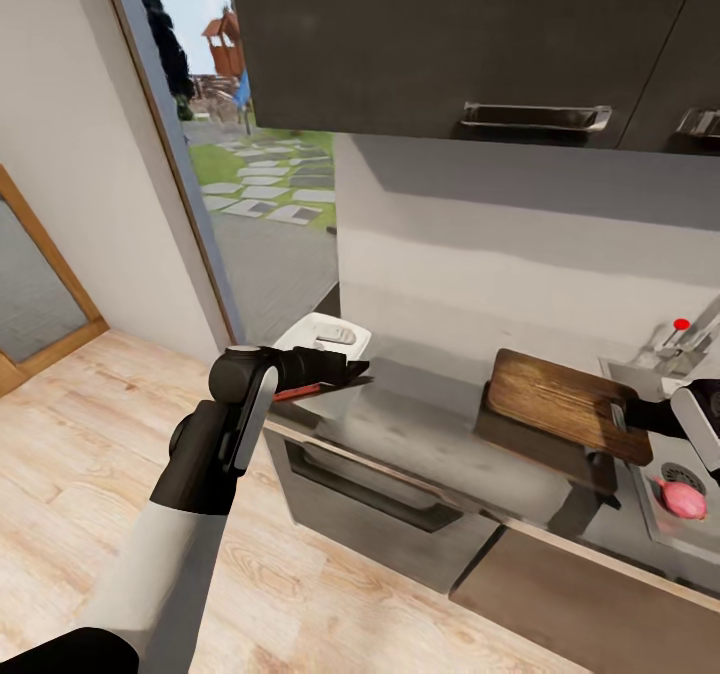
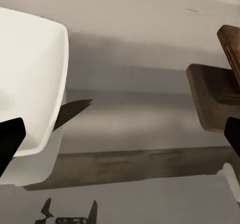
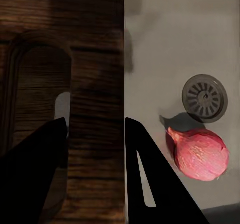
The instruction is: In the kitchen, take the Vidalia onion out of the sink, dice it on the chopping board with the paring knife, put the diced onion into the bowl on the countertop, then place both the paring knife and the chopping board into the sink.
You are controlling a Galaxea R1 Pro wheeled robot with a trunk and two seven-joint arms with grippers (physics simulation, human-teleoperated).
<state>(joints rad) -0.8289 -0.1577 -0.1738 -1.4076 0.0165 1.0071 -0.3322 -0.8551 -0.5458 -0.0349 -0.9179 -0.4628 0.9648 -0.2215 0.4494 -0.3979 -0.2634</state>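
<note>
The dark wooden chopping board hangs slightly above the countertop, casting a shadow on it. My right gripper is shut on its slot-handle end, at the sink's edge. The reddish Vidalia onion lies in the sink beside the drain. At the counter's left end my left gripper stands open over the paring knife, whose dark blade tip pokes out beside the white bowl.
A chrome tap with a red dot stands behind the sink. Dark upper cabinets hang overhead. A drawer front sits below the counter. An open doorway lies left of the counter, with wood floor below.
</note>
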